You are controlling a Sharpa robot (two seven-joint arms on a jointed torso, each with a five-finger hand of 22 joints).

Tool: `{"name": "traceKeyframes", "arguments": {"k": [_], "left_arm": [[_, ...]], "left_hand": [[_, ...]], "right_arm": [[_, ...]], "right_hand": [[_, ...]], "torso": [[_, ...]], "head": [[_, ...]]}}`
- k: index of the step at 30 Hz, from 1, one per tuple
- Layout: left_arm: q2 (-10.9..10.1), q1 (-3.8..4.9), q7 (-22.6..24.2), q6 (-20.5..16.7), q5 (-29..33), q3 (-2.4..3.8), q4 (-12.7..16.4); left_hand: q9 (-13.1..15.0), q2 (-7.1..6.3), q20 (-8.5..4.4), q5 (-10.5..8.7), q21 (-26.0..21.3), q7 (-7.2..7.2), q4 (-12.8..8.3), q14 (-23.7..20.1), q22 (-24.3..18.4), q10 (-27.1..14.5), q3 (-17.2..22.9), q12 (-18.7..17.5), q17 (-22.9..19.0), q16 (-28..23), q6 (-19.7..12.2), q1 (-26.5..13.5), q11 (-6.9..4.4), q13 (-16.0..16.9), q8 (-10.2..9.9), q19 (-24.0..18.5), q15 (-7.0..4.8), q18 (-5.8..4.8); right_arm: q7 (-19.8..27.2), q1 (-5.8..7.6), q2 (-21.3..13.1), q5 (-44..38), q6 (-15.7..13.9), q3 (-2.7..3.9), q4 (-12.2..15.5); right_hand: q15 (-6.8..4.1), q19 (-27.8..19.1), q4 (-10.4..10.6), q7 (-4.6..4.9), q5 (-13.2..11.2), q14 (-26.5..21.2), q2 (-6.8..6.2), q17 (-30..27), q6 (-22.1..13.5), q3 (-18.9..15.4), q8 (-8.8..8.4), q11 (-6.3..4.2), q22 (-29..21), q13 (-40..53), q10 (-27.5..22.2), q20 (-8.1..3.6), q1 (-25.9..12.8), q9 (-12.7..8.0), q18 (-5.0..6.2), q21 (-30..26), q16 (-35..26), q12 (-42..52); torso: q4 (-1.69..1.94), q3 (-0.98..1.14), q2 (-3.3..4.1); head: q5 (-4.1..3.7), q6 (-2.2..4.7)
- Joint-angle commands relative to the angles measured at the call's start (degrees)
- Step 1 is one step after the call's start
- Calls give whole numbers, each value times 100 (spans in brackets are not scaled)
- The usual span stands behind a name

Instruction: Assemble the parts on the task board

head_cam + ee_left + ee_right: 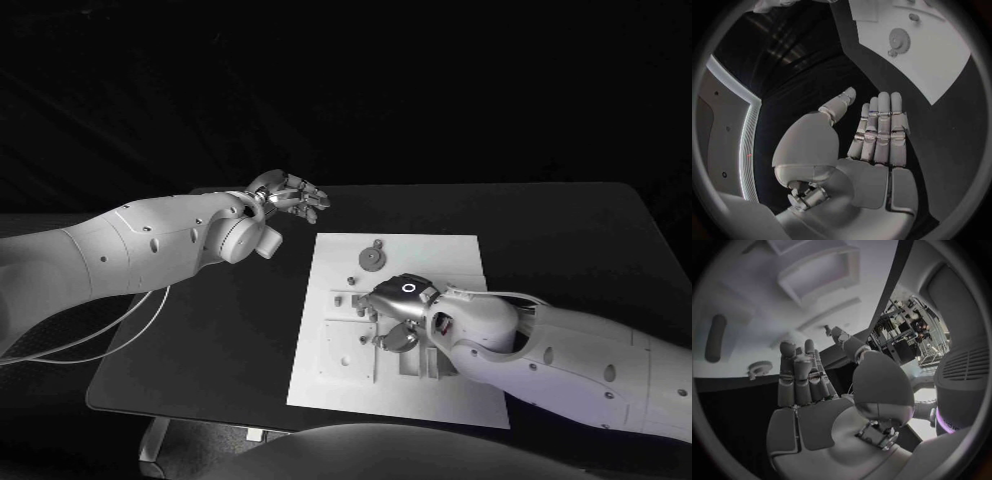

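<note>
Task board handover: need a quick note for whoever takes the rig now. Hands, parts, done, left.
Left hand: open, holds nothing, over bare table beyond the task board's far left corner.
Right hand: open, fingers partly bent, low over the board's middle; holds nothing.
Parts: round gear lies flat near the board's far end; other small pieces lie around the right hand.
Done: cannot tell from here.
Left: picking up and seating the gear and loose pieces.
</note>
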Motion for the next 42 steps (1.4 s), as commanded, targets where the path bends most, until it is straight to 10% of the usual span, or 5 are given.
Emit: {"name": "traceKeyframes", "arguments": {"k": [1, 9, 18, 28, 42], "left_arm": [[-13, 8, 36, -1, -13, 4, 15], [-48, 8, 53, -3, -13, 4, 27], [-75, 8, 60, -2, -13, 3, 32], [-55, 8, 59, 0, -13, 3, 40], [-59, 8, 63, 7, -13, 4, 36]], "left_hand": [[-5, 1, 6, -1, -25, 4, 2, 28, 7, -33, 2, -28, 11, -37, -38, 73, 1, -6, -1, 29, -3, 71], [-6, 2, 8, -1, -28, 3, 8, 33, 10, -28, 10, -22, 24, -43, -33, 81, 0, -7, 4, 34, -3, 70], [-8, -4, 9, -1, -30, 4, 14, 36, 12, -21, 10, -15, 34, -50, -32, 75, -2, -7, 7, 36, -2, 68], [-9, -6, 9, -1, -31, 4, 18, 37, 13, -21, 10, -13, 41, -54, -32, 71, -2, -8, 9, 37, -2, 68], [-11, -10, 9, -1, -34, 4, 25, 39, 15, -23, 8, -11, 50, -61, -33, 60, -2, -10, 10, 39, -1, 67]], "right_arm": [[-9, 124, -163, 34, -223, 115, 180], [-91, 425, -828, 461, 48, 508, 601], [-119, 535, -1113, 347, 380, 500, 441], [-143, 467, -1077, 169, 490, 321, 185], [-210, 438, -1155, 97, 826, 267, 198]], "right_hand": [[25, 3, 9, -41, 16, 39, -13, 10, 27, -45, 53, 31, 104, -2, -32, -22, 68, 12, 245, -14, 42, 5], [-102, 163, 6, -42, 16, 278, 172, 3, 363, -119, 283, -103, 112, 82, 288, -99, 155, 104, 245, 71, 122, 203], [-93, 144, 21, -61, 19, 289, 73, -20, 358, -155, 287, -96, 106, 73, 263, -99, 114, 117, 245, 55, 88, 189], [-58, 127, 160, -98, 21, 278, -78, -35, 246, -133, 229, -58, 99, 8, 83, -92, 63, 81, 245, 27, 61, 78], [37, 100, 376, -257, 18, 226, -235, -37, 124, -109, 190, 39, 96, -89, -131, -74, 17, 41, 245, -19, 51, -43]], "torso": [[-5, 2, -2], [-5, -3, 0], [-16, -6, 2], [6, -4, 3], [5, -6, 3]], "head": [[-22, 29], [-103, 125], [-146, 241], [-214, 288], [-240, 232]]}}
